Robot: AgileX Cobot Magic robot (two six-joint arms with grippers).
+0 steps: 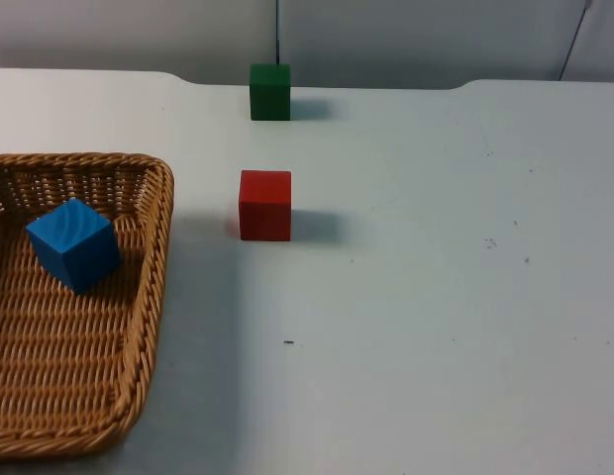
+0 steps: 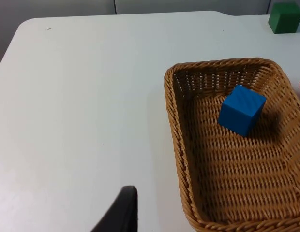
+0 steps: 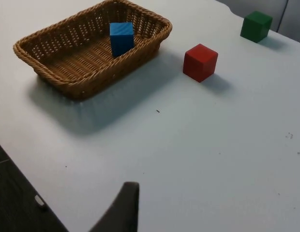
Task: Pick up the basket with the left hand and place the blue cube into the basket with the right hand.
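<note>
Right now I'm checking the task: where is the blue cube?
The blue cube lies inside the wicker basket at the left of the top view, near the basket's far end, left of the red cube on the table.

Bright even light; soft shadows fall right; sharp.

**A bare test bench in a lab**

We read this as a robotics lab or test room rather than a home or shop. We see a plain white table top [image 1: 436, 297] ending at a grey partition wall [image 1: 406, 40] at twelve o'clock. The things on the table look like test props: a wicker basket [image 1: 149, 297] at nine o'clock holding a blue cube [image 1: 74, 242], a red cube [image 1: 264, 205] near the middle, and a green cube [image 1: 269, 91] by the wall.
</note>
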